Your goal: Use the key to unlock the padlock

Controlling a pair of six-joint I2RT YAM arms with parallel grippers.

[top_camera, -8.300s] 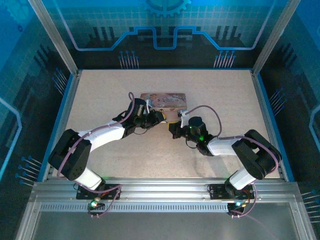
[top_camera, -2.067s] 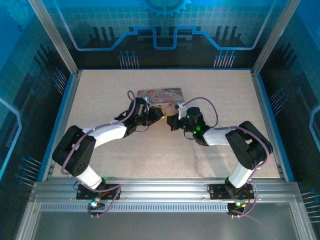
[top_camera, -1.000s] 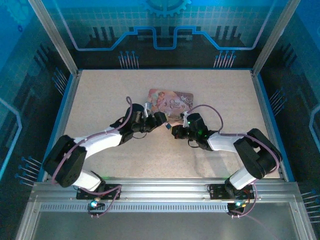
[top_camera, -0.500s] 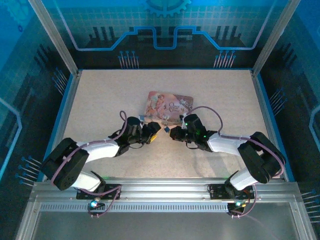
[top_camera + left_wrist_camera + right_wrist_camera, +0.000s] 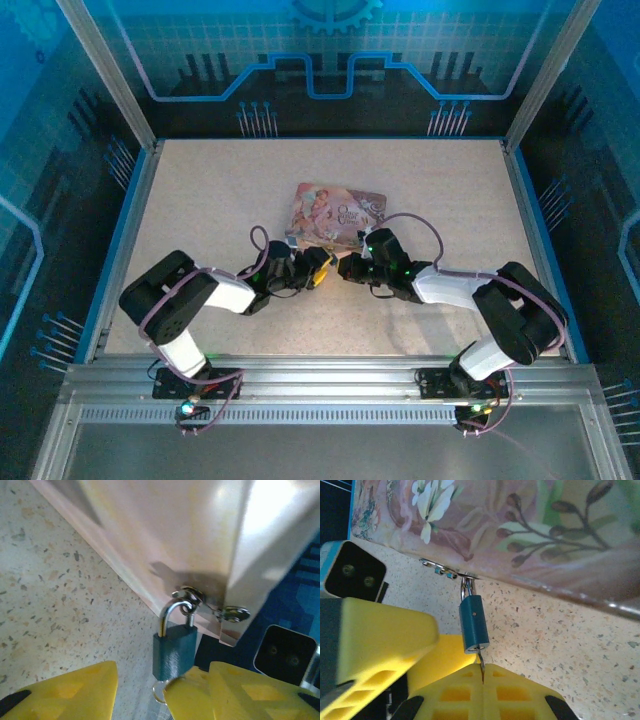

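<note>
Here, setting: we see a speckled beige counter (image 5: 200, 200) with a pink flower-printed rectangular tin box (image 5: 338, 210) lying just toward 12 o'clock of its middle.
Padlock: a dark blue metal padlock (image 5: 473, 622) hangs from a small silver hasp (image 5: 192, 601) on the tin's 6 o'clock edge, as the top view has it. Both legs of its silver shackle (image 5: 164, 617) run into the body.
Key: a thin grey metal key (image 5: 481, 665) stands at 6 o'clock of the padlock in the right wrist view. Its tip touches the padlock's underside, and we cannot tell how deep it goes.
Right end effector: the right end effector (image 5: 483, 674) has its yellow fingers (image 5: 510, 695) pressed together, pinching the key's lower end.
Left end effector: the left end effector (image 5: 161, 677) is spread, with its own yellow fingers (image 5: 65, 692) at 8 o'clock and 4 o'clock of the padlock in the left wrist view. The padlock hangs in the gap, and we cannot tell whether either finger touches it.
Arms: in the top view the left arm (image 5: 225, 290) and the right arm (image 5: 450, 285) reach in from 8 o'clock and 4 o'clock, their tips close together just beside the tin's 6 o'clock edge.
</note>
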